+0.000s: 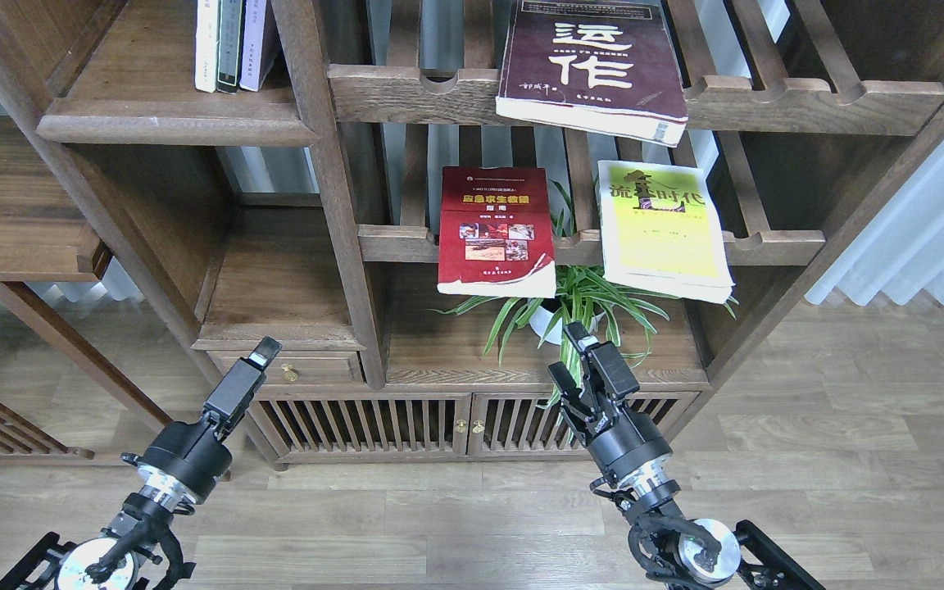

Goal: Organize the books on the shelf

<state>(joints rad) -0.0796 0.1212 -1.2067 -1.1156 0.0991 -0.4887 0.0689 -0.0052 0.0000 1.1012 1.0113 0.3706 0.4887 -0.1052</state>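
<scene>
Dark-brown wooden bookcase (341, 213) on pale plank floor (849, 426)

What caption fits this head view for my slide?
Three books lie on slatted racks as both arms wait low, nothing held.

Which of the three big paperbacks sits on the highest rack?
The maroon book with large white characters; the red book and yellow-green book lie one slatted rack lower.

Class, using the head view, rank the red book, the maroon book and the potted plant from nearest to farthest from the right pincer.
1. Potted plant, just above the right pincer.
2. Red book, up-left on the lower rack.
3. Maroon book, highest, on the upper rack.
</scene>
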